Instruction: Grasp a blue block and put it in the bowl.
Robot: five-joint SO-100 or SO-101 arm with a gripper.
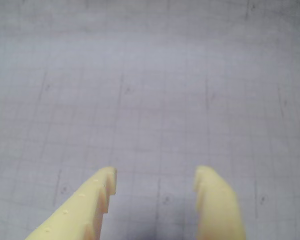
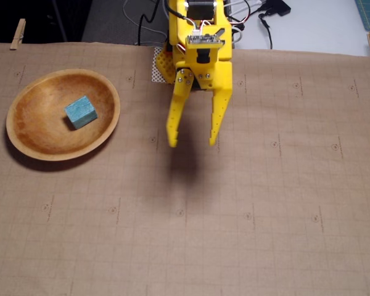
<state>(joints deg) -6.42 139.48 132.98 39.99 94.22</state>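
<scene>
Claw (image 2: pixel 192 143) is spread wide with nothing between the fingers, hanging over bare gridded paper on the counter (image 2: pixel 265 216). From my wrist view I just see the two yellow fingertips (image 1: pixel 106 182) and the grid below. Over in the fixed view, the blue block (image 2: pixel 81 111) sits inside the bowl (image 2: pixel 24 143), a bit right of its middle, well left of the claw.

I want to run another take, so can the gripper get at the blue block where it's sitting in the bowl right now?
Probably yes. The blue block lies uncovered in the shallow bowl, and the gripper is open and empty to its right in the fixed view, with only bare mat between them.
</scene>
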